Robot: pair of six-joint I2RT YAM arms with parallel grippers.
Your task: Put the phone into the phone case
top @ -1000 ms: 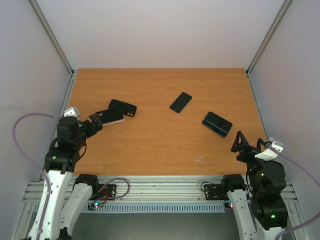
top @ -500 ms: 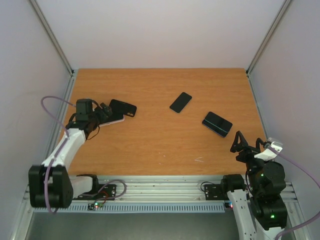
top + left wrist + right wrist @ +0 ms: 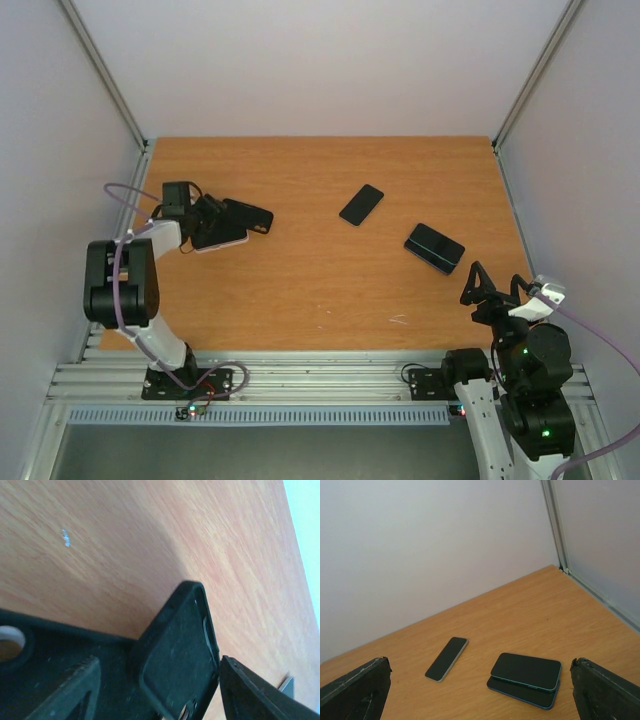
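Two phone cases lie overlapping at the left of the table: a black case [image 3: 248,215] and a pale one [image 3: 222,239] under it. My left gripper [image 3: 207,214] is low over them and open. In the left wrist view a black case [image 3: 177,655] lies between my fingers [image 3: 70,690], its edge close to the right one, while another dark case with a round cutout [image 3: 30,655] lies at lower left. A phone [image 3: 361,204] lies screen-up mid-table and also shows in the right wrist view [image 3: 446,658]. My right gripper [image 3: 486,289] is open and raised near its base.
Two stacked phones [image 3: 434,247] lie at the right, a teal one on a blue one [image 3: 526,672]. Grey walls enclose the table on three sides. The left arm's cable [image 3: 125,200] loops by the left wall.
My left arm has brought its gripper down onto the cases. The right arm has not moved.
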